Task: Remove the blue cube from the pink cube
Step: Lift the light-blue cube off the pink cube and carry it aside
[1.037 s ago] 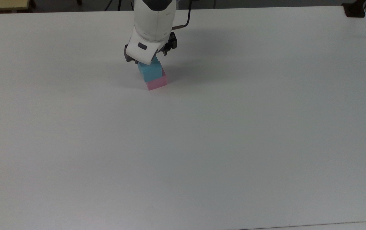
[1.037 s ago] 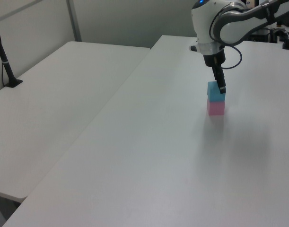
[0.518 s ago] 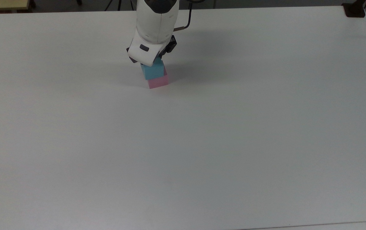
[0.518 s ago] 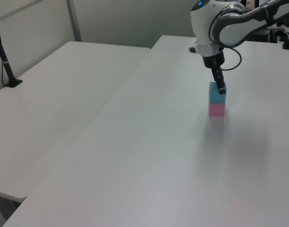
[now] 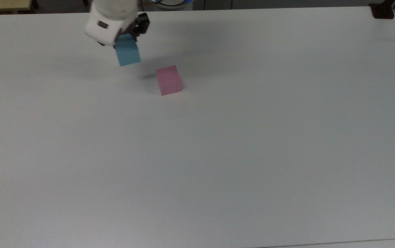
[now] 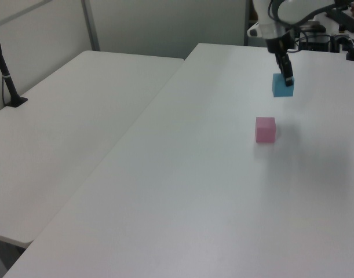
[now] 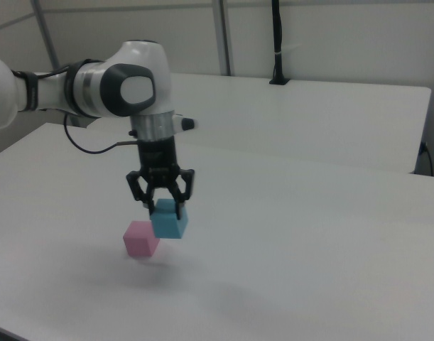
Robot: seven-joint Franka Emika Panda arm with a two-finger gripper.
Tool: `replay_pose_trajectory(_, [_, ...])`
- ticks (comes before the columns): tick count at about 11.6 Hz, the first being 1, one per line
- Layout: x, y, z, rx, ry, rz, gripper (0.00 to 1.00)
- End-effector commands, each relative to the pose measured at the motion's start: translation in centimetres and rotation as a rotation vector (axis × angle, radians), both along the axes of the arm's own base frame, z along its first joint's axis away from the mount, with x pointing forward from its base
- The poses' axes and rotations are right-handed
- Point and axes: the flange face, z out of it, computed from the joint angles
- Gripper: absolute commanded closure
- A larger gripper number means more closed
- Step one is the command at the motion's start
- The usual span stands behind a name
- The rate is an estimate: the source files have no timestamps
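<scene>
While the arm points down at a slant, its gripper (image 7: 161, 207) clamps the blue cube (image 7: 169, 222) in the air. The pink cube (image 5: 168, 80) sits alone on the table (image 5: 218, 155), at the top view's lower right of the blue one.

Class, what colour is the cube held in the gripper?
Light blue: the blue cube, clearest in the right view, hangs from the gripper above the table.

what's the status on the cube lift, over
Gripper shut on blue cube, held in the air. Pink cube alone on table. Nothing in the way.
</scene>
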Motion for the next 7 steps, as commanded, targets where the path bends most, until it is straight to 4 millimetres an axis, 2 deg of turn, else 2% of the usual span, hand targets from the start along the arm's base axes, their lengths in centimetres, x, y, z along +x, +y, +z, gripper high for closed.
replay_pose_trajectory(1, [1.4,-5.7,0.8,0.003,-0.076,-0.060,0.43])
replay_pose_trajectory(3, [4.6,-9.3,0.0,-0.006,-0.142,-0.120,0.43])
replay_pose_trajectory(4, [6.4,-9.8,-0.7,0.012,-0.166,-0.148,0.43])
replay_pose_trajectory(7, [9.6,-7.9,-4.7,0.013,-0.205,-0.223,0.43])
